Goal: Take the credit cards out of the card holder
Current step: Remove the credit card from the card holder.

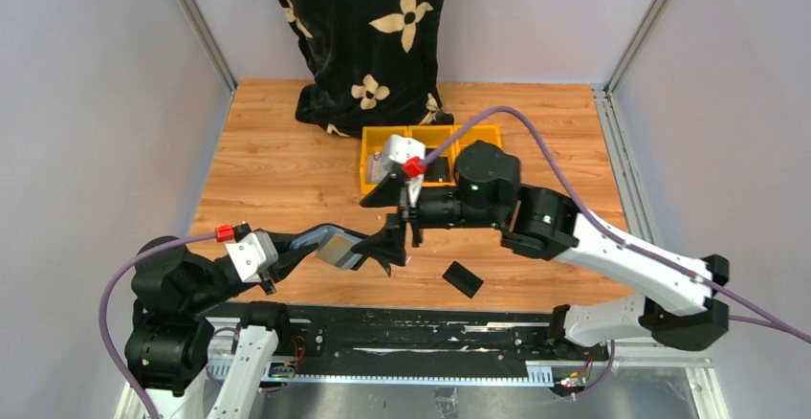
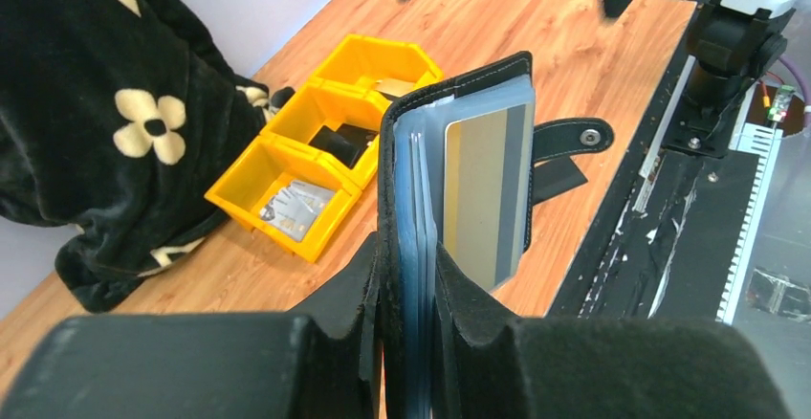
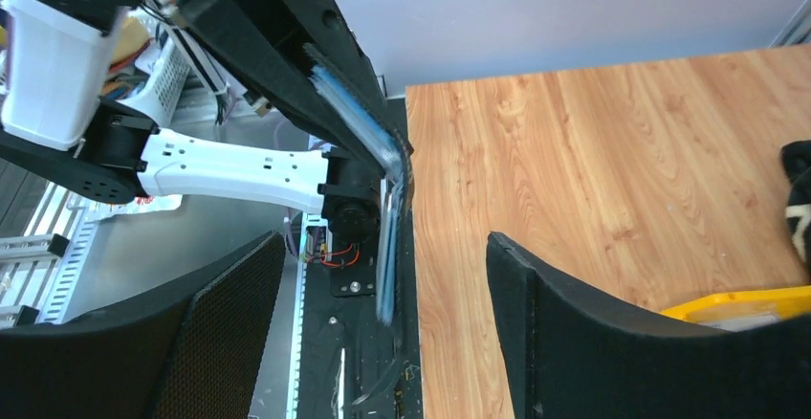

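Observation:
My left gripper (image 1: 311, 244) (image 2: 413, 285) is shut on the black card holder (image 1: 356, 258) (image 2: 402, 180) and holds it up on edge above the table's front. Its grey-blue slots face the table's front. A beige and grey credit card (image 2: 488, 189) (image 1: 336, 250) sticks partly out of a slot. The closing tab (image 2: 574, 137) hangs beyond it. My right gripper (image 1: 394, 220) (image 3: 383, 333) is open, its fingers (image 3: 622, 342) either side of the holder's free end (image 3: 359, 118) without touching it. Another card (image 2: 295, 209) lies in the nearest bin.
Three joined yellow bins (image 1: 368, 182) (image 2: 287, 242) stand behind the grippers, the middle one holding a dark item. A small black slab (image 1: 463, 278) lies on the wood at the front. A black flowered cloth (image 1: 363, 36) (image 2: 86, 122) is heaped at the back.

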Motion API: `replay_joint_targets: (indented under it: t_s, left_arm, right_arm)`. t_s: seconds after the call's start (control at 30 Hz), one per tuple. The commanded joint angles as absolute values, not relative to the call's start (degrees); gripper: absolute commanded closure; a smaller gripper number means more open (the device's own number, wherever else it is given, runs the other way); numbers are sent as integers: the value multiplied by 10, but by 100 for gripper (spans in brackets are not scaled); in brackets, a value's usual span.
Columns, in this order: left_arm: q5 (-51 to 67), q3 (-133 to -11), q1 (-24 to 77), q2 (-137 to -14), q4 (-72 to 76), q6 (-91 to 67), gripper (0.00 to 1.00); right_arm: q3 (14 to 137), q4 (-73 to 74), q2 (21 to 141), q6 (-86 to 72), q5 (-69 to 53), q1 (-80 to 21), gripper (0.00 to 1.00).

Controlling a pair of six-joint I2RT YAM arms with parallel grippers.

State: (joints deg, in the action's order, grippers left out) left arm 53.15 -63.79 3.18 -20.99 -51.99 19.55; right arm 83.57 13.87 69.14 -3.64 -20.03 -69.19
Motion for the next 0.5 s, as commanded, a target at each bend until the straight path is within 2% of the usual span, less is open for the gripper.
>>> replay_joint_targets:
  t_s: [0.0, 0.37, 0.4, 0.47]
  left_arm:
    - [532, -639, 32, -218, -518, 204, 96]
    - [549, -649, 32, -242, -529, 172, 96]
    - [556, -650, 32, -246, -529, 163, 96]
    - [572, -655, 32, -254, -529, 141, 96]
  right_arm:
    - [886, 192, 760, -33, -222, -685, 20]
    - [915, 201, 834, -8, -323, -685, 18]
    - [919, 207, 839, -4, -329, -684, 19]
    - [922, 210, 846, -3, -365, -677, 28]
